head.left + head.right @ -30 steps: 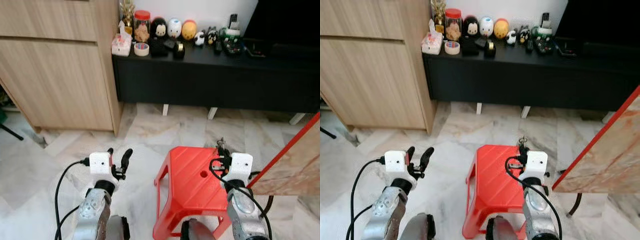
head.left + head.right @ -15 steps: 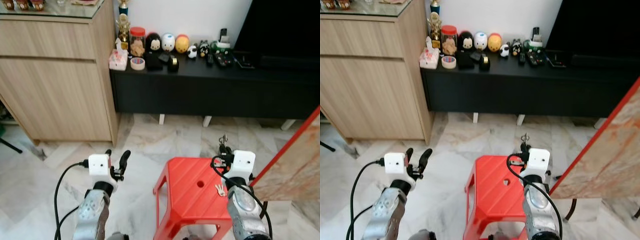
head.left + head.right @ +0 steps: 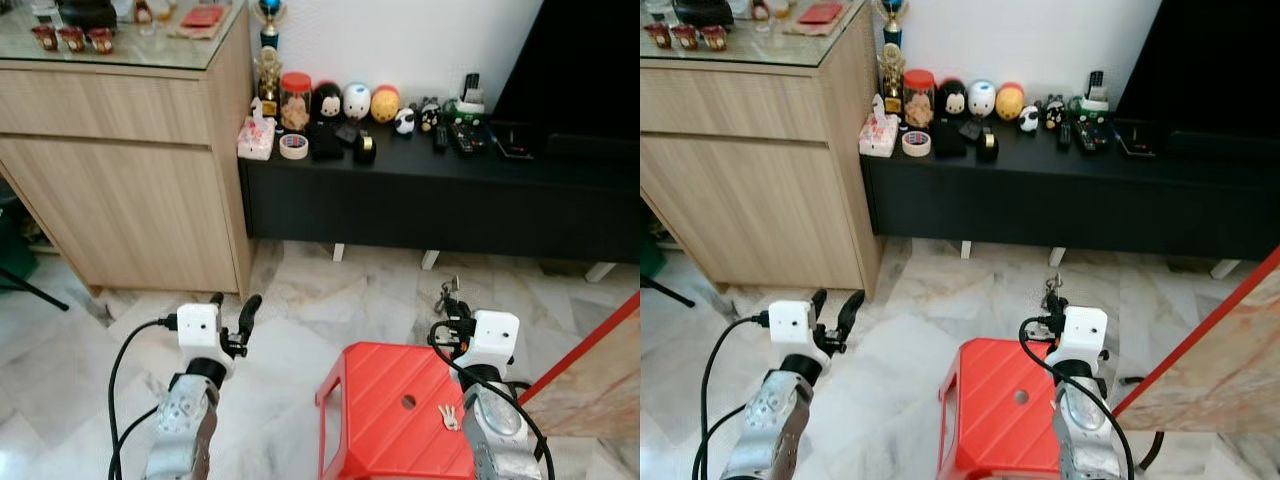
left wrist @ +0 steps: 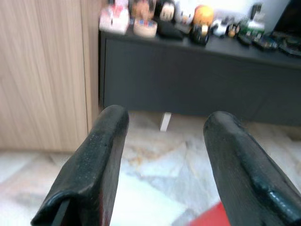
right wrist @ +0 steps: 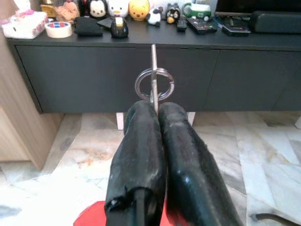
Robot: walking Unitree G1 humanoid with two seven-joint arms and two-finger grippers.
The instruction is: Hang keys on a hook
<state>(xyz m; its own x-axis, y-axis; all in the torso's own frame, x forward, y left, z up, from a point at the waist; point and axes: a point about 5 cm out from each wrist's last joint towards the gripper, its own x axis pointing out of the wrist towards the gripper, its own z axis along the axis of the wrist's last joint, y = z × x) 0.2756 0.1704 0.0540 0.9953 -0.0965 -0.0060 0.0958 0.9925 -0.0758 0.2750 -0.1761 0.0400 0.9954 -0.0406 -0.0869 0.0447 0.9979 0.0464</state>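
The right gripper (image 5: 155, 106) is clenched on the keys (image 5: 154, 83), holding the ring upright above the red stool (image 3: 385, 410), with loose keys lying beside its wrist on the stool's top. The left gripper (image 4: 162, 141) hangs released over the marble floor (image 3: 300, 300), fingers (image 4: 101, 155) apart. Ahead stand a black cabinet (image 3: 450, 195) and a wooden sideboard (image 3: 120, 180).

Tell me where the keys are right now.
The keys are pinched in the right gripper, ring poking above its fingertips, held over the far edge of the red stool, facing the black cabinet.
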